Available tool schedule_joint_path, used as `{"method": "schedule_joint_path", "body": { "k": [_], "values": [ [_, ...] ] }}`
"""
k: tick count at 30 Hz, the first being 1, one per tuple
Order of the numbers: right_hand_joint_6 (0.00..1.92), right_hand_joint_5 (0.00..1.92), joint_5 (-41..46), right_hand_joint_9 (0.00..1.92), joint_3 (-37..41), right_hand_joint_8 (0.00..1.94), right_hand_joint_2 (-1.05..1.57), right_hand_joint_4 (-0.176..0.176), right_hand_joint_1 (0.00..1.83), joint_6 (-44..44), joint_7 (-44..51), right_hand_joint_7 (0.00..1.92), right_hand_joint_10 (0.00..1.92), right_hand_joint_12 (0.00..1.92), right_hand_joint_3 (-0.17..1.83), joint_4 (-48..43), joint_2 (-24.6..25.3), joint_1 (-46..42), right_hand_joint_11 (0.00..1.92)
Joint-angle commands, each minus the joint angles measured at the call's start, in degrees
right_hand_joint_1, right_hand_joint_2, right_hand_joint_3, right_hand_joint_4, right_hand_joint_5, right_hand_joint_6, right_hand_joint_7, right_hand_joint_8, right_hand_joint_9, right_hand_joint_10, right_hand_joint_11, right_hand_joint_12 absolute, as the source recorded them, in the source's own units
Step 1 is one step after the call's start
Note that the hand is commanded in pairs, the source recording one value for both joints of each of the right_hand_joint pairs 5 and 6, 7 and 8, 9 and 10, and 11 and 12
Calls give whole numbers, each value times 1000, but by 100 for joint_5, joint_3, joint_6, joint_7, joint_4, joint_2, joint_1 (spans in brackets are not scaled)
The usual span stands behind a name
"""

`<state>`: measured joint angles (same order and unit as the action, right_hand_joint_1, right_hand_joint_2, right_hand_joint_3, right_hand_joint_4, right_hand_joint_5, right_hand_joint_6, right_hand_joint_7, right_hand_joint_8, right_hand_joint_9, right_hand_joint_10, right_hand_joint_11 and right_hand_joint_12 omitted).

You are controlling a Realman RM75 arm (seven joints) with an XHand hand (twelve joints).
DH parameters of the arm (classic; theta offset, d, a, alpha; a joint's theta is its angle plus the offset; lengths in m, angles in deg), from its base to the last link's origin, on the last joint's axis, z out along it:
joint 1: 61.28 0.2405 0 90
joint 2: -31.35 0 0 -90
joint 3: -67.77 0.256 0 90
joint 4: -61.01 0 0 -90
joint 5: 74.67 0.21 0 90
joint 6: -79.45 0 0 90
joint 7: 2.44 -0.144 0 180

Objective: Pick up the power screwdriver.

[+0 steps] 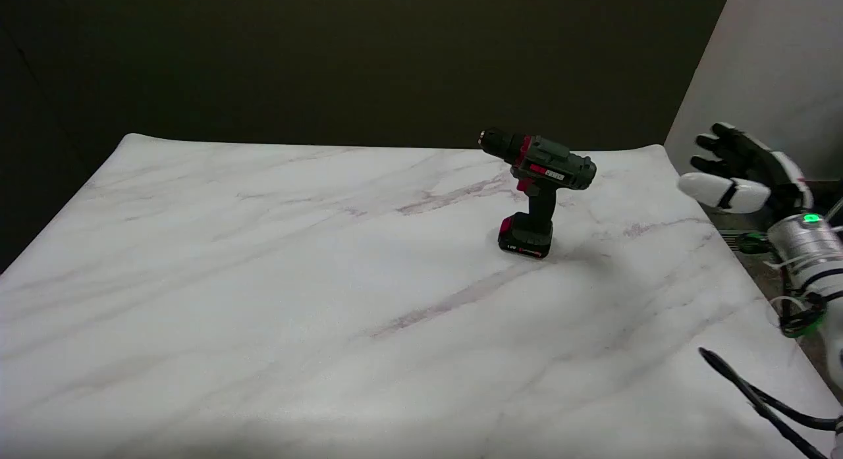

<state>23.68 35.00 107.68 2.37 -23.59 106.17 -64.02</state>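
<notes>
One dark green and red power screwdriver point(537, 190) stands upright on its battery base, grip exposed, on the white marble table point(263, 281); well right, the right hand point(744, 176) hovers empty, fingers apart.

The right hand point(744, 172) hangs in the air at the right edge, fingers spread apart, holding nothing, wrist below it.
</notes>
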Motion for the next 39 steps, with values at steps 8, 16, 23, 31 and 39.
{"method": "schedule_joint_path", "body": {
  "k": [8, 16, 23, 31, 39],
  "values": [
    [274, 274, 412, 181, -2413, 436, -127, -176, 1131, -453, -3, 436, 181, 302, 468, 780, 195, 315, 302],
    [277, 277, 412, 188, -2867, 441, -125, -176, 1129, -445, -3, 441, 188, 267, 468, 984, 179, 585, 267],
    [284, 284, 476, 206, -3023, 453, -143, -176, 1125, -414, -3, 453, 206, 240, 487, 1171, 179, 644, 240],
    [288, 288, 476, 217, -3079, 458, -146, -176, 1123, -405, -3, 458, 217, 220, 480, 1331, 194, 651, 220],
    [288, 288, 476, 218, -3207, 461, -139, -176, 1121, -405, -3, 461, 218, 180, 483, 1491, 227, 771, 180]
  ]
}}
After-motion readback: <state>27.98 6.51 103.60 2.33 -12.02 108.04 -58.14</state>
